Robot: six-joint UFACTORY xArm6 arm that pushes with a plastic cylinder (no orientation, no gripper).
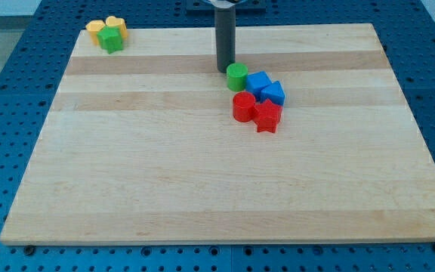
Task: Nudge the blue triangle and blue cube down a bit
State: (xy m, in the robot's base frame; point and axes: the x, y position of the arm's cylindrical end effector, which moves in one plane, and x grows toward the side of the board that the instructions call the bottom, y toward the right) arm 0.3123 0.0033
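The blue cube [257, 81] and the blue triangle [274, 93] lie touching, right of the board's middle near the view's top. A green cylinder [237, 75] sits against the cube's left side. A red cylinder [243, 106] and a red star [267, 115] lie just below the blue blocks. My tip [225, 70] stands on the board just left of and above the green cylinder, close to it, up and left of the blue cube.
A yellow hexagon block, a yellow heart-like block [116, 24] and a green star [112, 39] cluster at the board's top left corner. The wooden board [202, 174] lies on a blue perforated table [6, 75].
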